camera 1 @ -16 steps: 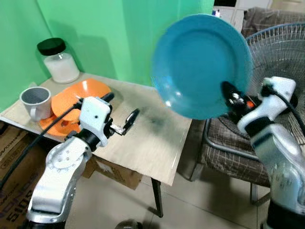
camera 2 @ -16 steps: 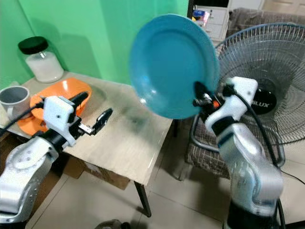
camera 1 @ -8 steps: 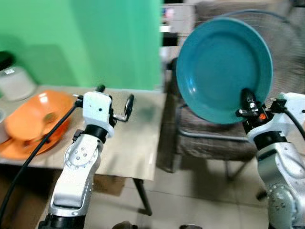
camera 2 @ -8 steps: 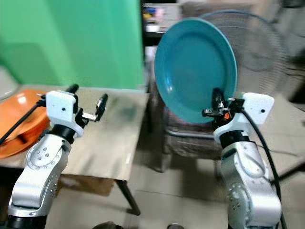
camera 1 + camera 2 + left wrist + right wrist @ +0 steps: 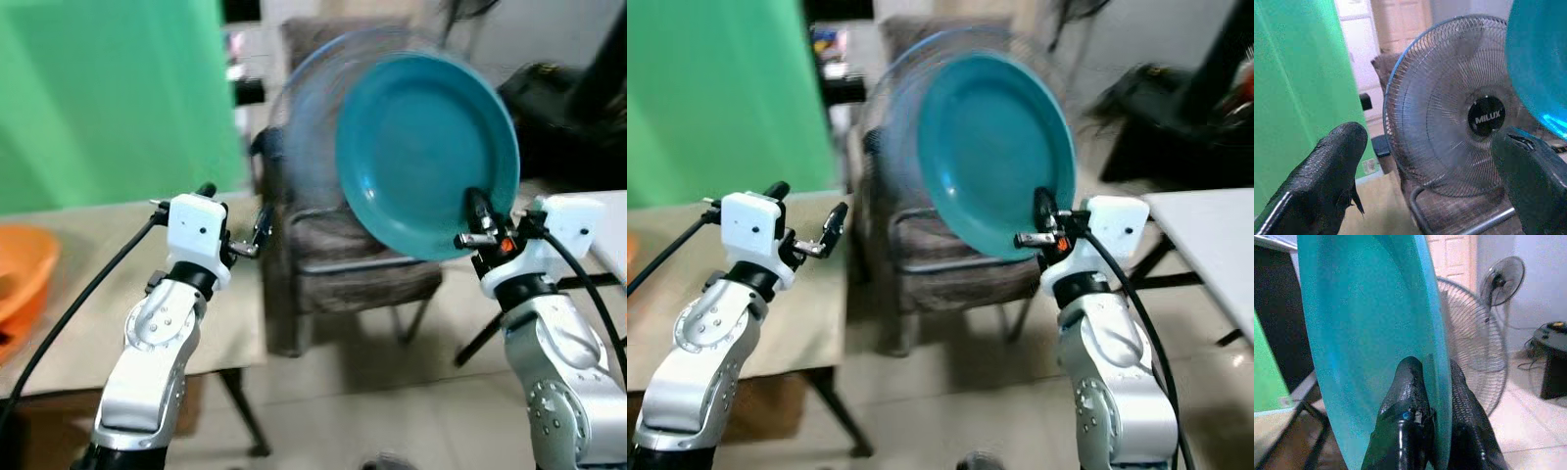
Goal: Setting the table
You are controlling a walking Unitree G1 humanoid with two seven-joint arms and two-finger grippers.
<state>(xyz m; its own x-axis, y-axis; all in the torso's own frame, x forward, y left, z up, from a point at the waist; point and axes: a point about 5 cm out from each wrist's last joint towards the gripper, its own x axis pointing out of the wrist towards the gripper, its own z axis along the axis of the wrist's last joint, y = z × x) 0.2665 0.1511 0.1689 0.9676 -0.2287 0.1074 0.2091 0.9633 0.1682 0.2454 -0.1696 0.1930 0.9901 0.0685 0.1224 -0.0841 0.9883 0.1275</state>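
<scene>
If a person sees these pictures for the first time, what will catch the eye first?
First, the big teal plate, held upright in the air by its lower rim in the right gripper. Behind it stands a floor fan by a grey chair. The left gripper hovers open over the wooden table, on the robot's left.

Round teal-blue plate, glossy, shallow with a raised rim, looks empty. Held up in the air nearly on edge, concave face toward the head camera, tilted slightly. Pinched at its lower rim: right wrist view shows one black finger on each face of the rim. It sits in front of a chair and a fan cage, off to the right of the beige table. Orange bowl-shaped dish rests on that table at the far left, partly cropped and blurred.
</scene>
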